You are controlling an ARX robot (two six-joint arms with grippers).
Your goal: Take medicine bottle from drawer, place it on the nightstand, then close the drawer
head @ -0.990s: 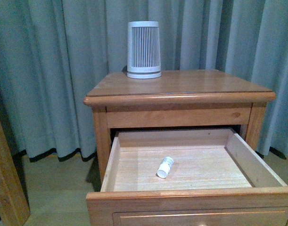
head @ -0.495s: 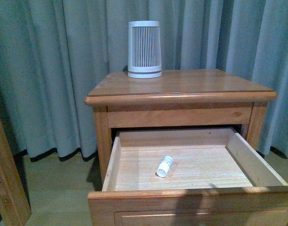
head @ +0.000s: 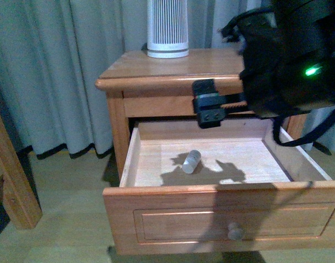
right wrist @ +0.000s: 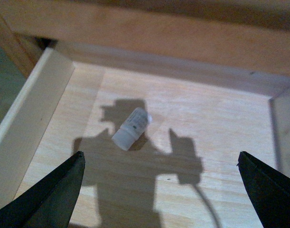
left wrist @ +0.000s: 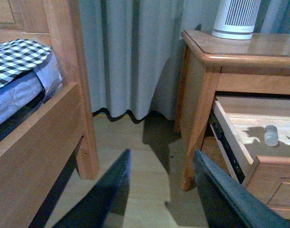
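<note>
The medicine bottle [head: 191, 161] lies on its side on the pale floor of the open upper drawer [head: 233, 216] of the nightstand [head: 172, 68]. My right gripper [head: 210, 116] is open and empty, hovering over the drawer's back part, above and slightly right of the bottle. In the right wrist view the bottle [right wrist: 130, 128] lies in the arm's shadow, beyond the wide-open gripper [right wrist: 160, 156] and left of its midline, inside the drawer [right wrist: 35, 114]. My left gripper [left wrist: 161, 154] is open and empty over the floor, left of the nightstand [left wrist: 239, 50]. That view also shows the bottle [left wrist: 270, 135] in the drawer [left wrist: 228, 137].
A tall white ribbed device [head: 167, 27] stands at the back of the nightstand top. Grey curtains [head: 63, 66] hang behind. A wooden bed post [head: 11, 181] stands at the left, with checked bedding [left wrist: 21, 61] behind it. The drawer's round knob [head: 234, 232] faces me.
My right arm has come into view and now hangs over the open drawer, casting a shadow on its floor. The view has shifted down, showing the drawer front and knob. The bottle has not moved.
</note>
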